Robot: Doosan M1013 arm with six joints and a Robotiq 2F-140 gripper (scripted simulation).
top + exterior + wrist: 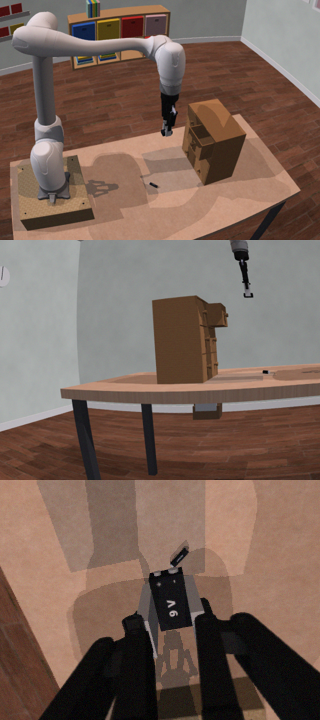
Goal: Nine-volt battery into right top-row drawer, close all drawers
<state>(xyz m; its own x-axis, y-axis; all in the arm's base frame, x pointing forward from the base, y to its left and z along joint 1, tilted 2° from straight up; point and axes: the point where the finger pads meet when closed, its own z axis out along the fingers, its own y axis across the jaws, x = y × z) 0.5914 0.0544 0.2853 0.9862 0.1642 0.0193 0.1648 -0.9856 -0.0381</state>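
Note:
My gripper (166, 133) (248, 294) (170, 594) is shut on the nine-volt battery (171, 602), a black block marked "9 V", with its terminals pointing away from the wrist. It hangs high above the table, to the left of the small wooden chest (222, 129) (178, 340) in the top view and a little above the level of its top. The chest stands upright. One top-row drawer (204, 135) (217, 314) is pulled part way out; the other drawers sit flush.
A small black stick-like object (153, 184) (266, 372) (178, 557) lies on the table (232, 201) in front of the chest. The arm's base stands on a block (51, 214) at the table's left end.

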